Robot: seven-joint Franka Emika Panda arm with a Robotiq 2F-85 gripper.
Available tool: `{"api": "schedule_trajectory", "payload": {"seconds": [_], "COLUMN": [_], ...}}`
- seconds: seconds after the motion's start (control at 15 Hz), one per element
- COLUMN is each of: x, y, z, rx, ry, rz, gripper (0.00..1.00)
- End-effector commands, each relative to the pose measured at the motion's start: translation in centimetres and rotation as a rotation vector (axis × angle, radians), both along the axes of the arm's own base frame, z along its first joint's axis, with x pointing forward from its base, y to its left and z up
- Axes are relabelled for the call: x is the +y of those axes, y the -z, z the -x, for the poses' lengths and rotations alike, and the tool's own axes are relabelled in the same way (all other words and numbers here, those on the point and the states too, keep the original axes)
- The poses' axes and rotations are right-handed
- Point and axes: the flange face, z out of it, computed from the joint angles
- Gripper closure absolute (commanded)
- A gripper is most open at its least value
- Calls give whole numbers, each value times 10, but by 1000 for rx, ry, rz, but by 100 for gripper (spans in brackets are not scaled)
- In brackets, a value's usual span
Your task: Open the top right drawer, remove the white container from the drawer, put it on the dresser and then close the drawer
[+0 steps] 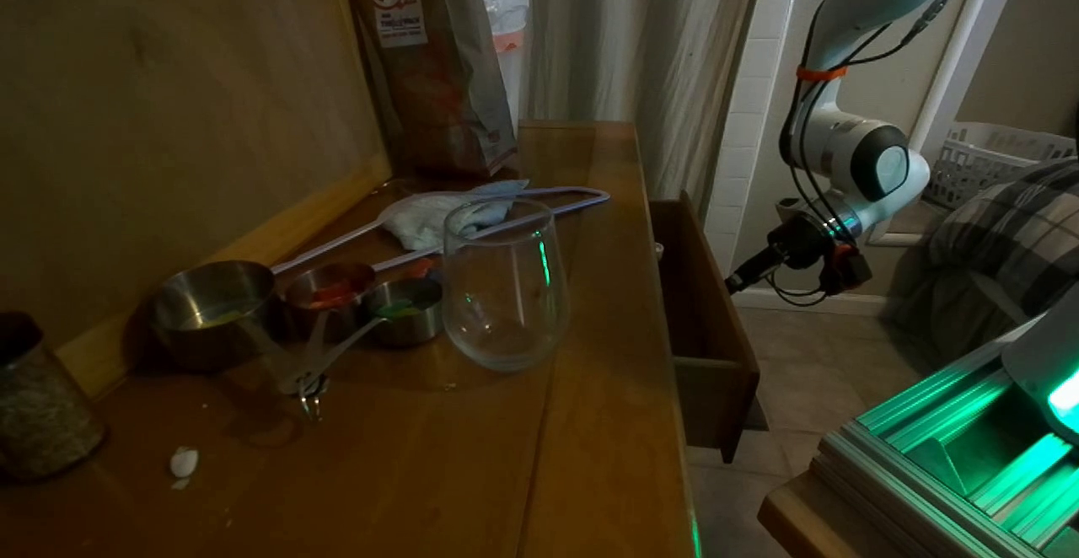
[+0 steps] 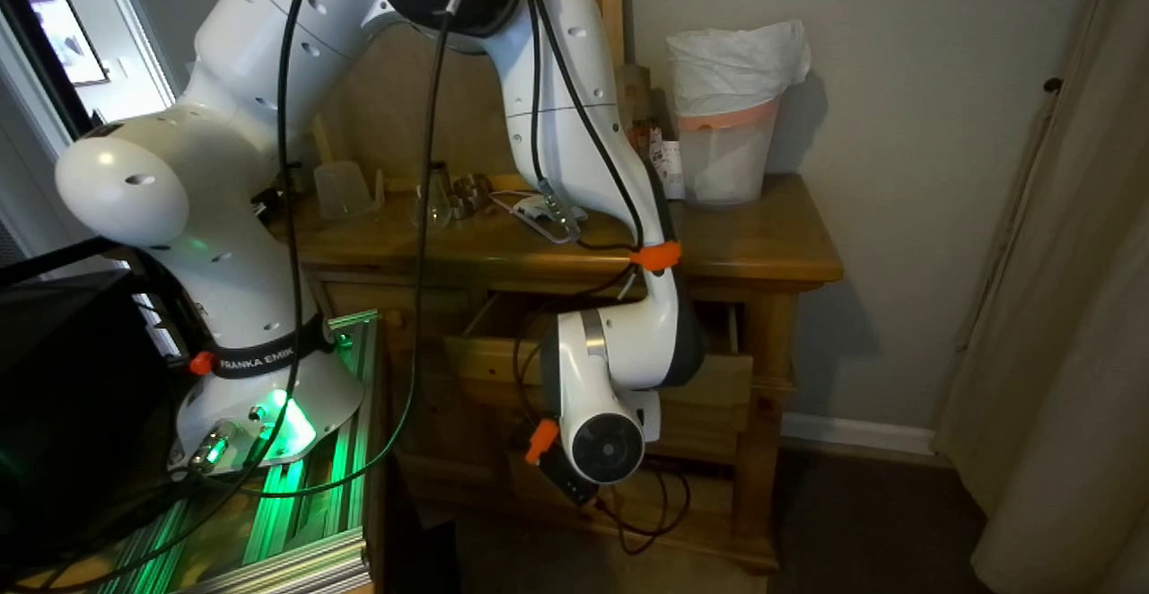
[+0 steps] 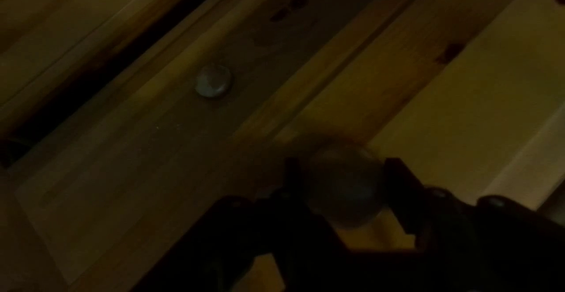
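Observation:
The top right drawer (image 1: 712, 313) stands pulled out from the dresser (image 1: 615, 423). In an exterior view, a small whitish thing, likely the white container (image 1: 659, 249), shows inside the drawer near the dresser's edge, mostly hidden by it. My gripper (image 1: 731, 284) meets the outer side of the drawer front. The wrist view is very dark. In it, a round knob (image 3: 346, 190) sits between the fingers of my gripper (image 3: 340, 168), which appear to touch both its sides. In an exterior view, the arm hides the gripper and part of the drawer front (image 2: 492, 361).
A clear glass cup (image 1: 506, 305) stands near the dresser's front edge. Behind it are metal measuring cups (image 1: 215, 313), a hanger with a cloth (image 1: 430, 219) and a paper bag (image 1: 438, 69). A second knob (image 3: 213, 80) shows in the wrist view. The robot's stand (image 1: 936, 431) faces the dresser.

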Motion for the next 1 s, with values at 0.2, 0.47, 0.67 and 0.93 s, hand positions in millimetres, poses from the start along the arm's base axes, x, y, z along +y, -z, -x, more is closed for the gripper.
{"api": "schedule_trajectory", "payload": {"seconds": [0.2, 0.47, 0.67, 0.93], "x": [-97, -112, -93, -47], "y": [-37, -83, -119, -163], "z": [25, 18, 4, -16], "rx": [-45, -131, -221, -343], "ry": [72, 54, -16, -116], "rz": [314, 524, 645, 775], "gripper": [1, 0, 0, 0]}}
